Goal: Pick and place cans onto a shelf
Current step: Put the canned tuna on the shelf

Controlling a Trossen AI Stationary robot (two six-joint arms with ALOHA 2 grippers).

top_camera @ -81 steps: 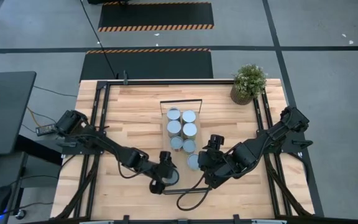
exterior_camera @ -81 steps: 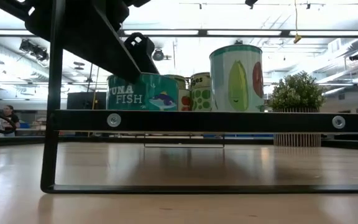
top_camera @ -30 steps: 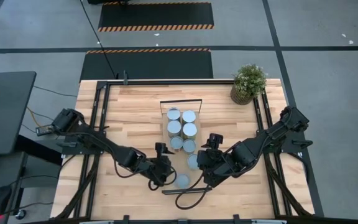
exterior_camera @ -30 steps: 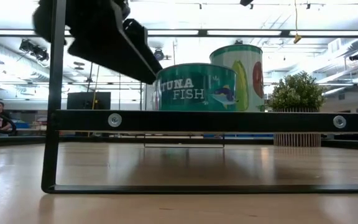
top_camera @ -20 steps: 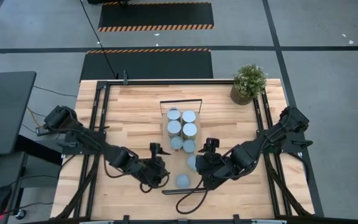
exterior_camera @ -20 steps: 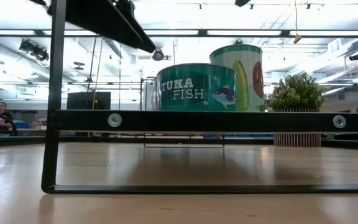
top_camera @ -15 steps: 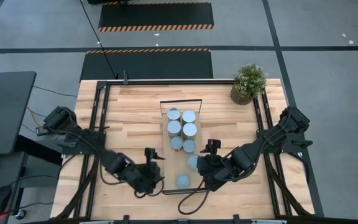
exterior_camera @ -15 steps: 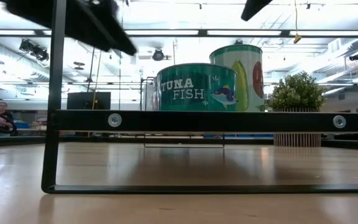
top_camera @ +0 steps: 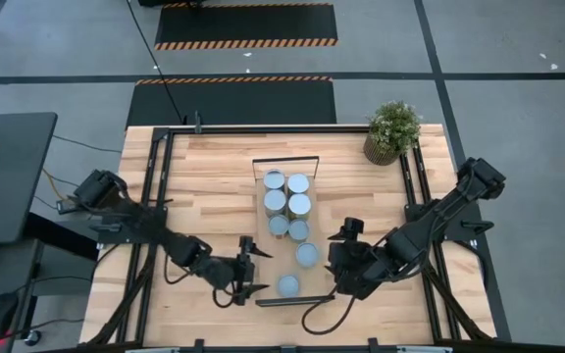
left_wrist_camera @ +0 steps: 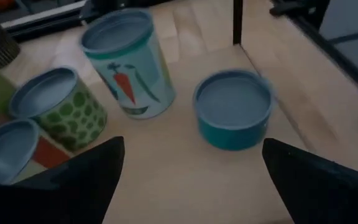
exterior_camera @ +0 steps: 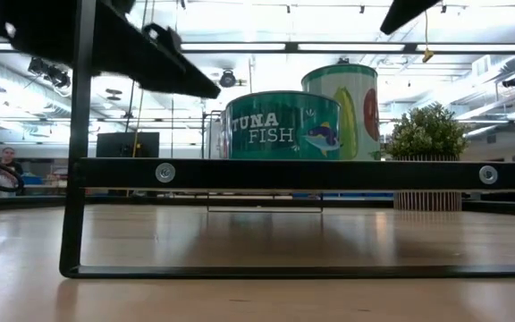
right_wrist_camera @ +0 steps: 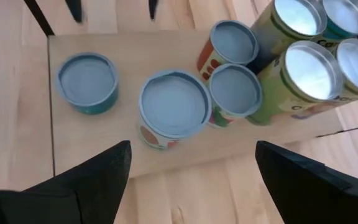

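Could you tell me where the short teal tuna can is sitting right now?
In the high view, the tuna can stands alone on the shelf's near end, between both arms, apart from the carrot can.

Bright overhead strip lights; left wrist view dim and blurred.

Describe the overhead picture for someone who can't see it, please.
Eight cans stand on a narrow wooden shelf mid-table. Both dark arms reach toward its near end, the left claw and right claw open and empty. A potted plant fills one far corner.

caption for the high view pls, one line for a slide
Eight cans on the shelf, open left gripper and right gripper flanking.
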